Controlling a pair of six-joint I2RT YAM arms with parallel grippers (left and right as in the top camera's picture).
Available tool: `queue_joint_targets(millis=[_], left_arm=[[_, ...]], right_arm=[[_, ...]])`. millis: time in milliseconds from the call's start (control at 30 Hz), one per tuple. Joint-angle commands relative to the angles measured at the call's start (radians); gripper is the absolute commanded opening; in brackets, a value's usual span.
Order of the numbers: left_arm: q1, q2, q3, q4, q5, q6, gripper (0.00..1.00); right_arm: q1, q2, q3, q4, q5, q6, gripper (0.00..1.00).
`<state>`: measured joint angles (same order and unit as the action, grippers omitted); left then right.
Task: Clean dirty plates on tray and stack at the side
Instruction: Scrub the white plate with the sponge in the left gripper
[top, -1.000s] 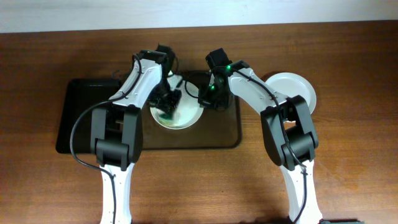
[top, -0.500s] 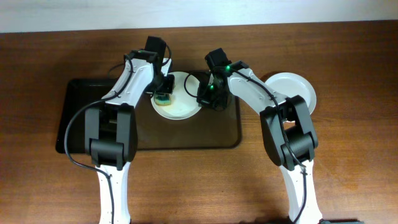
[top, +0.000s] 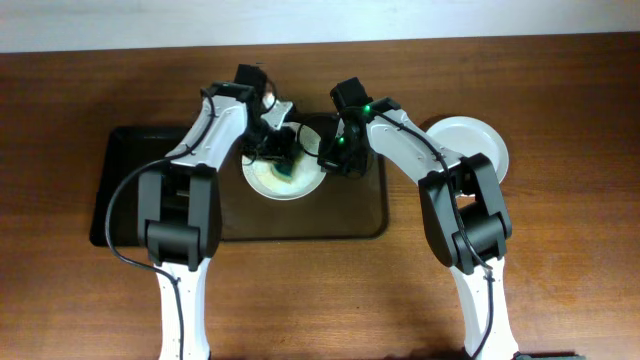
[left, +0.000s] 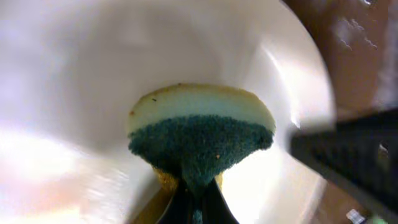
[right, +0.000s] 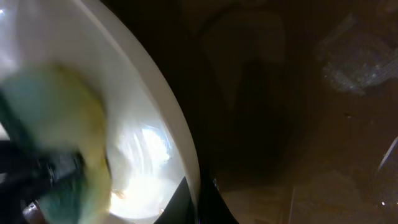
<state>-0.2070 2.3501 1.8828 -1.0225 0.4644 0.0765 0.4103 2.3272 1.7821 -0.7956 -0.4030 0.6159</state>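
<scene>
A white plate (top: 270, 181) sits on the brown tray (top: 350, 215), tilted. My left gripper (top: 281, 152) is shut on a green and yellow sponge (left: 200, 135) pressed against the plate's inner face (left: 93, 74). My right gripper (top: 331, 157) is shut on the plate's right rim (right: 180, 149) and holds it. The sponge (right: 68, 137) shows blurred in the right wrist view. A second white plate (top: 470, 140) lies on the table to the right of the tray. A third plate is not in view.
A smaller black tray (top: 130, 190) lies to the left, partly under the brown tray. The wooden table (top: 560, 230) runs to a white wall at the back.
My left gripper has swept the sponge across the plate, from its left rim half a second ago to the middle right now. The right gripper keeps its hold on the rim.
</scene>
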Motion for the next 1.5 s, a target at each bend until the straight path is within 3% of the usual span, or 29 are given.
queue_joint_targets(millis=[0, 67, 133, 200, 267, 500, 633, 733, 833, 867, 967, 1200, 1467], left_arm=[[0.07, 0.026, -0.014, -0.111, 0.165, 0.07, 0.01], [0.108, 0.026, -0.014, -0.171, 0.098, 0.075, 0.01], [0.139, 0.026, -0.014, -0.219, -0.089, 0.068, 0.0], [0.151, 0.026, -0.014, -0.195, -0.319, -0.015, 0.0], [0.15, 0.026, -0.014, -0.11, -0.402, -0.073, 0.01], [0.04, 0.026, -0.014, 0.202, -0.327, -0.114, 0.01], [-0.013, 0.026, -0.014, 0.198, -0.055, -0.114, 0.0], [-0.015, 0.026, -0.014, 0.098, 0.005, -0.114, 0.0], [0.008, 0.026, -0.014, -0.082, 0.004, -0.088, 0.01], [0.045, 0.026, -0.014, -0.206, 0.0, -0.061, 0.0], [0.095, 0.026, -0.014, -0.239, -0.006, -0.05, 0.0], [0.148, 0.026, -0.016, -0.039, -0.33, -0.108, 0.0], [0.049, 0.026, -0.016, 0.216, -0.331, -0.108, 0.01]], right_arm=[[0.017, 0.038, -0.03, -0.008, 0.048, -0.017, 0.04], [0.017, 0.038, -0.03, -0.007, 0.048, -0.017, 0.04], [0.017, 0.038, -0.03, -0.007, 0.048, -0.017, 0.04], [0.017, 0.038, -0.03, -0.003, 0.048, -0.017, 0.04], [0.017, 0.038, -0.03, -0.003, 0.048, -0.016, 0.04], [0.017, 0.038, -0.03, -0.004, 0.048, -0.018, 0.04], [0.017, 0.038, -0.03, -0.004, 0.048, -0.025, 0.04], [0.017, 0.038, -0.03, -0.004, 0.048, -0.032, 0.04], [0.017, 0.038, -0.03, -0.003, 0.048, -0.032, 0.04], [0.017, 0.038, -0.03, -0.003, 0.048, -0.032, 0.04], [0.017, 0.038, -0.03, -0.003, 0.048, -0.032, 0.04], [0.017, 0.038, -0.03, -0.003, 0.047, -0.032, 0.04], [0.017, 0.038, -0.03, -0.003, 0.047, -0.032, 0.04]])
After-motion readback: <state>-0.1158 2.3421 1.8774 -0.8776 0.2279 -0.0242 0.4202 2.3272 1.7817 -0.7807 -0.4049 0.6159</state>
